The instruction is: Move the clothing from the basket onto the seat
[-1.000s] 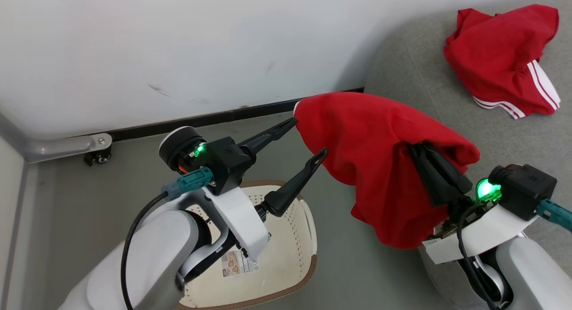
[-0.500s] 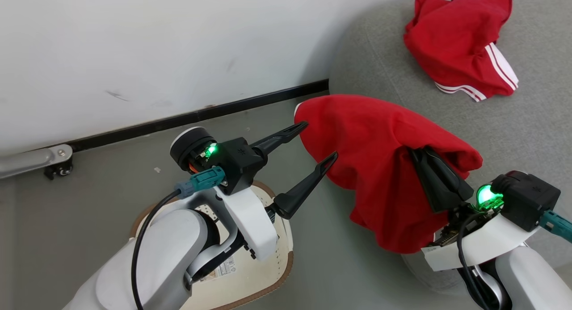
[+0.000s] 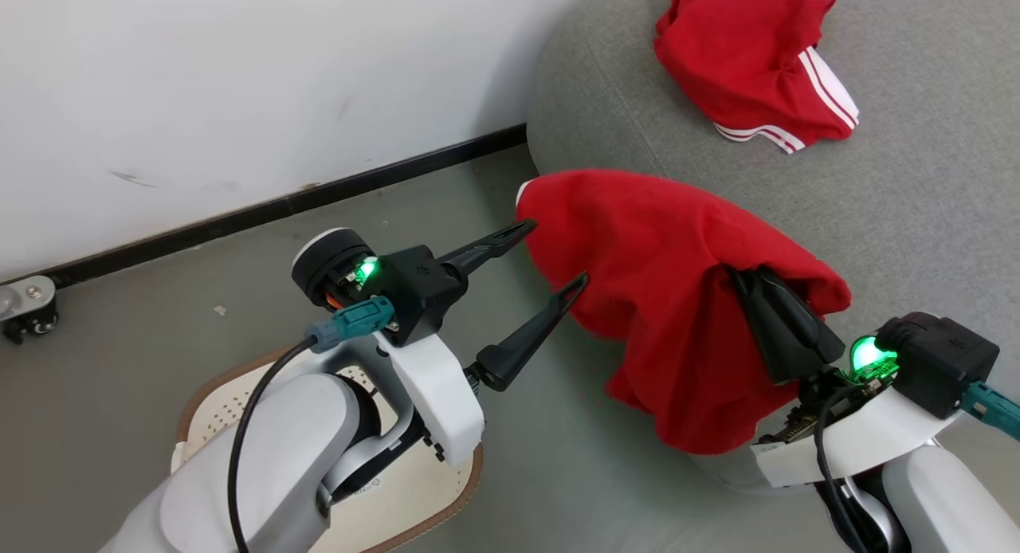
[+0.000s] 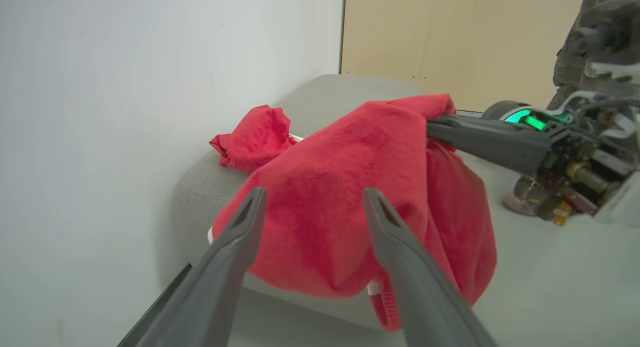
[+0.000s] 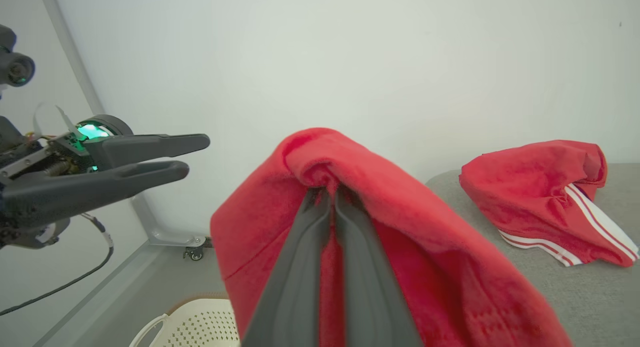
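Note:
A red garment hangs in the air at the seat's near-left edge, draped over my right gripper, which is shut on it. My left gripper stands open just left of the cloth with nothing between its fingers. The second red garment, with white stripe trim, lies crumpled on the grey seat. The cream basket sits on the floor at lower left, mostly hidden behind my left arm.
A white wall with a black baseboard runs behind the grey floor. A small castor sits at the far left. The seat's rounded corner meets the wall.
The head camera has swung right: the basket and castor slid toward the picture's left, and more of the seat shows. Both grippers and the held garment have swung along with it.

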